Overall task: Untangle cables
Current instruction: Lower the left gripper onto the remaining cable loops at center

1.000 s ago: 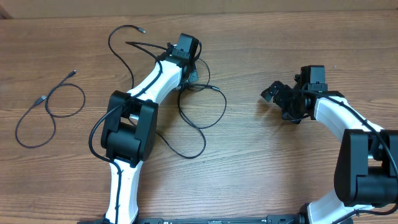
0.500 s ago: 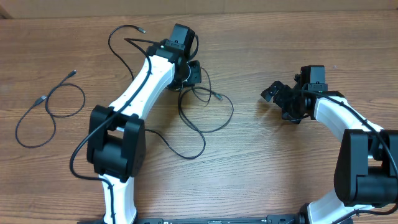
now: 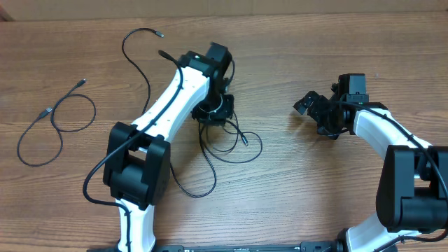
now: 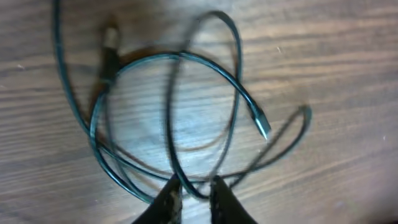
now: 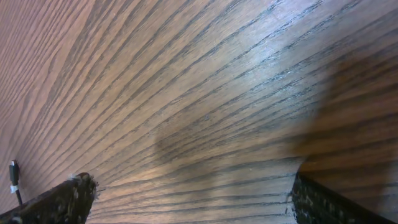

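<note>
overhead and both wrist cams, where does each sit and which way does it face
overhead: above the table, looking straight down; left arm and right arm both show.
left wrist: on the left arm, looking down at the tangled cables; its jaws, barely apart, at the bottom.
right wrist: on the right arm, aimed low across the table; its wide open jaws in the bottom corners.
shared: overhead and left wrist both see the tangled cables.
</note>
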Robot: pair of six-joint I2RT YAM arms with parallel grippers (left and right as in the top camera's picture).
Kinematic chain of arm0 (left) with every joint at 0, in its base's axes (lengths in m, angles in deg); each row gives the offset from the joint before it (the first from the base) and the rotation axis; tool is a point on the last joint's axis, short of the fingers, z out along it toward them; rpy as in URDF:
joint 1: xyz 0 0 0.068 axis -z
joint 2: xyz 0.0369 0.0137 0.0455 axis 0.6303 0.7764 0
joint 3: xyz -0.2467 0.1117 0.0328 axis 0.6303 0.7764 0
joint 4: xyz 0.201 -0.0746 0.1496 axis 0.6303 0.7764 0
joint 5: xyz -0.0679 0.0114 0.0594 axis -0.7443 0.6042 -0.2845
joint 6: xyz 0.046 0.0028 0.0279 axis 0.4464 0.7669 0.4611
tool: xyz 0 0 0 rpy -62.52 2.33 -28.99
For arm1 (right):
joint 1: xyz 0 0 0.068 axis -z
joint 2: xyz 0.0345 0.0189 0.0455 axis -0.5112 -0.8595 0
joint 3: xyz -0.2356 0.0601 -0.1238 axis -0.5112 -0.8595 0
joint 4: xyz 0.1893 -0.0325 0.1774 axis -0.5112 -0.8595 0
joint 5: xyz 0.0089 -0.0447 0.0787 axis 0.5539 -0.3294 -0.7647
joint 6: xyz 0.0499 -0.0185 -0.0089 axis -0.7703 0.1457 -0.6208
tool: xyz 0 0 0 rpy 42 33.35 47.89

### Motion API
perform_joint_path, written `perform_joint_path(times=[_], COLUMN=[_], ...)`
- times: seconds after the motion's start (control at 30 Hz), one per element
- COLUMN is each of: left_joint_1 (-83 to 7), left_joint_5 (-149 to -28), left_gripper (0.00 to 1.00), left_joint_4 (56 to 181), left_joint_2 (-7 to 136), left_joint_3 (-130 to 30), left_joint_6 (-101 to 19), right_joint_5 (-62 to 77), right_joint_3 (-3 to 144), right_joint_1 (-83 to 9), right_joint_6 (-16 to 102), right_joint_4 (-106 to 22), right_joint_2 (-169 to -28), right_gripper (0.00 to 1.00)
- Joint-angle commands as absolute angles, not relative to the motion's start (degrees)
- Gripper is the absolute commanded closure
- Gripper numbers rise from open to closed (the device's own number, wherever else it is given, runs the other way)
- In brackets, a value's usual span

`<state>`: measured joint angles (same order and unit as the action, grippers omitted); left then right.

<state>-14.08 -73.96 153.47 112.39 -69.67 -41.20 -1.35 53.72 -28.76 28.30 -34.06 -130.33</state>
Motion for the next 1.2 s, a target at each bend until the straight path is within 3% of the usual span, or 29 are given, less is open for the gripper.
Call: perform_joint_path(times=[0.0,0.03,0.17,0.27,0.37,0.87,1.17], left_joint_1=[-14.21,-14.27,-14.16,-13.46,-12.26,-5.53,-4.98], left_joint_5=[-75.45,-76.39,-83.69,-84.89,-84.76,-80.08,-82.84], left_gripper=[0.75,0.68,0.56,0.39,0.28,0.23,0.28], left_joint_4=[154.65,155.06,156.14,156.14,156.11,154.63,148.2], left_joint_2=[112.11,112.11,112.11,112.11,112.11,112.13,112.13], left_joint_3=[-69.4,-69.4,-69.4,-69.4,-69.38,-68.27,-60.92], left_joint_6=[-39.06,-39.06,-34.25,-32.77,-32.2,-29.9,-25.07], right_joint_5=[2.28,2.28,2.28,2.28,2.28,2.28,2.28], right_joint_3=[52.63,52.65,52.65,52.63,52.65,52.65,52.65], right_joint_1=[-28.3,-28.3,-28.3,-28.3,-28.3,-28.3,-28.3], right_joint_6=[28.74,28.74,28.74,28.71,28.74,28.74,28.74], right_joint_4=[-34.82,-34.82,-34.82,-34.82,-34.82,-34.82,-34.82], right_joint_2=[-131.95,-131.95,-131.95,-131.95,-131.95,-131.95,-131.95], right_gripper=[0.0,0.0,0.0,0.0,0.0,0.0,0.0])
